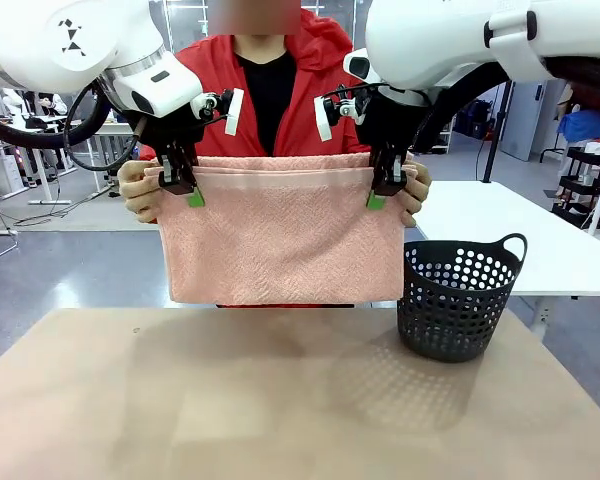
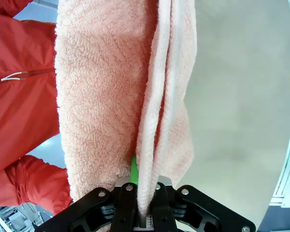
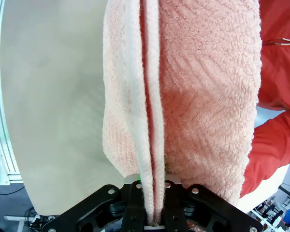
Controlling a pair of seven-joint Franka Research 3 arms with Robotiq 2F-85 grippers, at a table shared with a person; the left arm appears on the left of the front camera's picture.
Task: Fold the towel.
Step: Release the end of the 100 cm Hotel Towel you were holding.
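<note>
Towel: the salmon-pink towel point(image 1: 280, 240) hangs flat and wide in the air between the robot and the person. Its top edge is level and its lower edge is near the far edge of the worktop point(image 1: 280, 400).
Layers: the wrist views show two hemmed edges lying together, so the cloth looks doubled.
Robot's left hand: the robot's left hand point(image 1: 187, 190) is clenched on the towel's upper corner at picture left. In its own wrist view point(image 2: 144, 200) the pale hems run down between its fingers.
Robot's right hand: the robot's right hand point(image 1: 380, 190) is clamped on the opposite upper corner. Its wrist view point(image 3: 152, 203) shows the hems pinched the same way.
Person: wears a red jacket point(image 1: 310, 90) and stands behind the towel. The person's hand at picture left point(image 1: 138, 190) grips the towel's outer edge just beside the robot's left hand, and the person's other hand point(image 1: 417, 192) grips it beside the robot's right.
Basket: a black perforated basket point(image 1: 455, 300) stands upright on the worktop, below the towel's right corner and apart from the cloth.
</note>
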